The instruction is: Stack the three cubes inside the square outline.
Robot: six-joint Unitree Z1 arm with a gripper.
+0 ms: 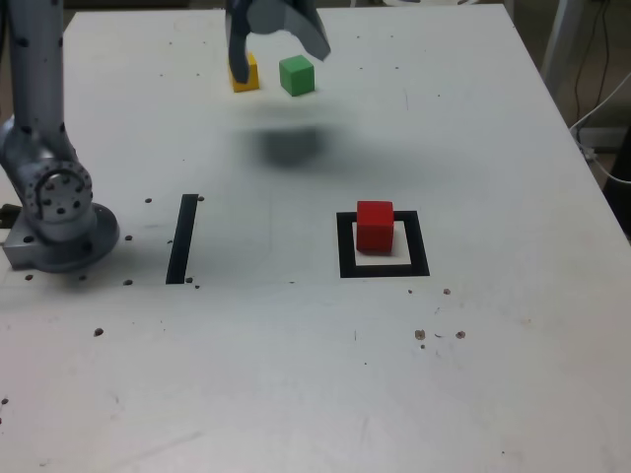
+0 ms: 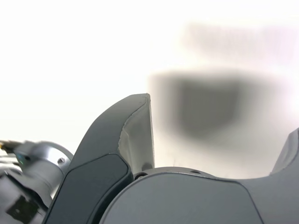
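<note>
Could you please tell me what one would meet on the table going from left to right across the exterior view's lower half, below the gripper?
Black strip → square outline, with the red cube on it.

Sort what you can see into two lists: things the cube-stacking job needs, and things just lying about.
Needed for the job:
- red cube
- yellow cube
- green cube
- square outline
- robot arm's open fingers

Just lying about:
- black strip
- dark specks on the table
- white cable
</note>
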